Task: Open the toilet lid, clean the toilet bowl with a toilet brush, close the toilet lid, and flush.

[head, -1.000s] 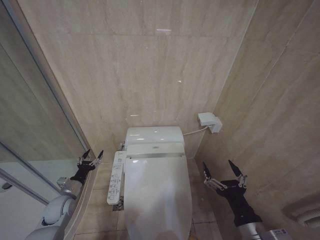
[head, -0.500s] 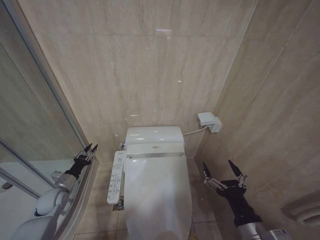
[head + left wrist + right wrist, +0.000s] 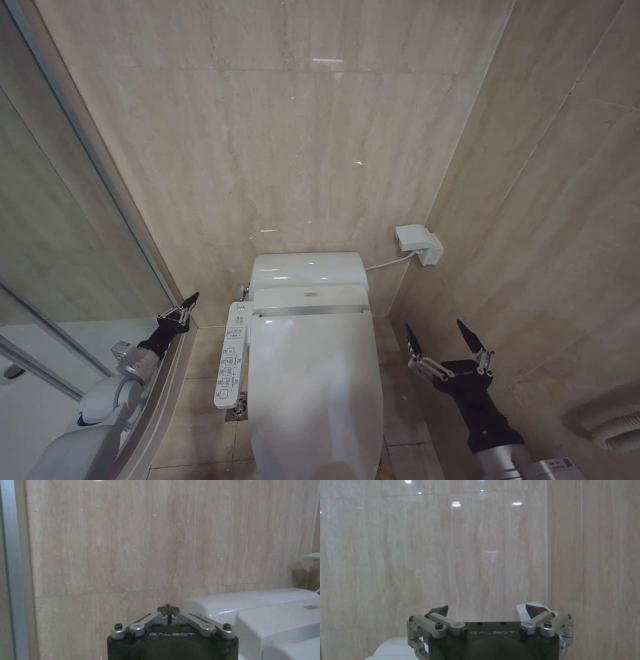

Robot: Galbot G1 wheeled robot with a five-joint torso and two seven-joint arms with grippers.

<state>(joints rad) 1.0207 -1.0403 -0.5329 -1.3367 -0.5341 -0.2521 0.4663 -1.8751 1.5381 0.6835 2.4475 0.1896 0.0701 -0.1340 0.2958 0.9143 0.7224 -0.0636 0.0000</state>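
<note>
Toilet lid (image 3: 315, 385) lies shut over the bowl, between both arms. Left gripper (image 3: 186, 305), fingers pinched together, hangs beside the button strip (image 3: 231, 355) near the glass partition (image 3: 60, 250); right gripper (image 3: 446, 345), fingers spread, hovers right of the toilet

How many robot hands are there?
2. The left end effector is shut, left of the toilet lid. The right end effector is open, right of the toilet.
</note>
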